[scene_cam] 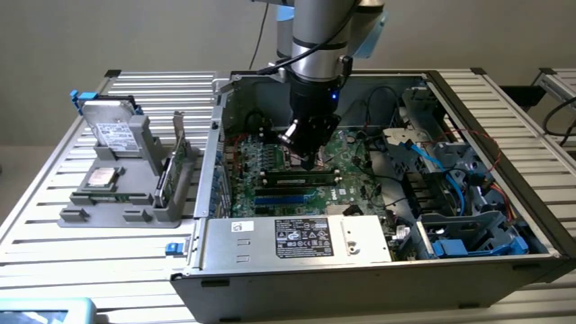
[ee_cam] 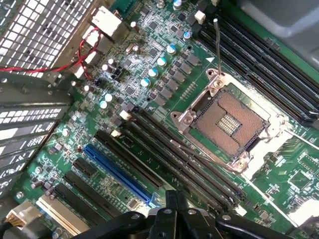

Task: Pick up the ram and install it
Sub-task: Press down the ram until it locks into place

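My gripper [scene_cam: 308,160] reaches down into the open computer case [scene_cam: 360,283], low over the green motherboard [scene_cam: 270,158]. Directly under its tip the ram [scene_cam: 301,179], a long narrow stick with dark chips, stands upright in a slot; I cannot tell whether the fingers touch it. In the wrist view the gripper [ee_cam: 172,211] is shut with nothing between its black fingers. It hangs over a row of long black slots [ee_cam: 174,159], beside the empty processor socket [ee_cam: 227,122] and a blue slot [ee_cam: 119,174].
A silver power supply [scene_cam: 297,236] sits along the case's front wall. Blue and black cables [scene_cam: 432,158] and a drive cage [scene_cam: 468,229] crowd the exterior view's right. Outside the case, a grey holder [scene_cam: 121,202] carries a hard drive [scene_cam: 117,131] and an upright green expansion card [scene_cam: 171,165].
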`<state>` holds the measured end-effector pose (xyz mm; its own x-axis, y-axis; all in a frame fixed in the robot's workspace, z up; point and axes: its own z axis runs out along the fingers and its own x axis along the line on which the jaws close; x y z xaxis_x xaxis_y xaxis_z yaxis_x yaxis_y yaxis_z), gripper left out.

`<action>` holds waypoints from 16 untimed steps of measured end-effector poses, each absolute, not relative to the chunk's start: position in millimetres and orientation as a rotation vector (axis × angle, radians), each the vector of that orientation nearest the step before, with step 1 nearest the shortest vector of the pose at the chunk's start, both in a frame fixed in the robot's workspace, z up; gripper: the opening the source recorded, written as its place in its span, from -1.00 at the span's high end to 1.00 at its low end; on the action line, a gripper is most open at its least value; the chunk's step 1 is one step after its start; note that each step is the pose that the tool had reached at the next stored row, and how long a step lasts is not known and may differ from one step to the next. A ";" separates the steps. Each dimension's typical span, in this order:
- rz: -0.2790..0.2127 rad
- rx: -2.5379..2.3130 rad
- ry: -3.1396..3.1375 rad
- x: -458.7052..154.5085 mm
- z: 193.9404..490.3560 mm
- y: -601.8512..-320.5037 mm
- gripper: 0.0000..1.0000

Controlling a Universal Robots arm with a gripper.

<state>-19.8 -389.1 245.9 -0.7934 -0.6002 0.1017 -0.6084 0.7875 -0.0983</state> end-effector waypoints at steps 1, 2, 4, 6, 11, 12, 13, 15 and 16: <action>0.193 0.965 -2.914 -19.8 245.9 -389.1 0.79; 0.193 0.946 -2.920 -19.8 245.9 -389.1 0.79; 0.192 0.905 -2.932 -19.7 245.8 -389.1 0.79; 0.190 0.866 -2.942 -19.8 245.9 -389.1 0.79; 0.187 0.767 -2.966 -19.7 245.9 -389.1 0.79; 0.186 0.746 -2.971 -19.8 245.9 -389.1 0.79; 0.185 0.716 -2.978 -19.8 245.9 -389.1 0.79; 0.183 0.665 -2.988 -19.8 245.9 -389.1 0.79; 0.183 0.644 -2.992 -19.8 245.9 -389.1 0.79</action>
